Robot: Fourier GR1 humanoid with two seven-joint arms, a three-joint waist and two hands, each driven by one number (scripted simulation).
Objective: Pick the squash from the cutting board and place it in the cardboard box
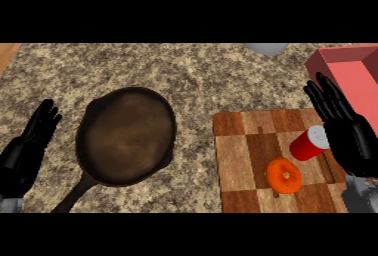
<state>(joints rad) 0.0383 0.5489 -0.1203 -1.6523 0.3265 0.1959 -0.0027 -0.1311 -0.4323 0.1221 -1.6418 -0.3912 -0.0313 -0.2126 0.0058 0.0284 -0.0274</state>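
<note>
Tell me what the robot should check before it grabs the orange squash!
1. Squash lies on the cutting board, in plain sight: ok.
2. Right hand is open and holds nothing: ok.
3. Right hand is over the squash: not ok; it hangs at the board's right edge, farther back than the squash.
4. Room around the squash: not ok; a red can lies close beside it, on the hand's side.
5. Box has space inside: ok; the part of it in view is empty.
6. Left hand is out of the way: ok; it rests open at the left edge.
</note>
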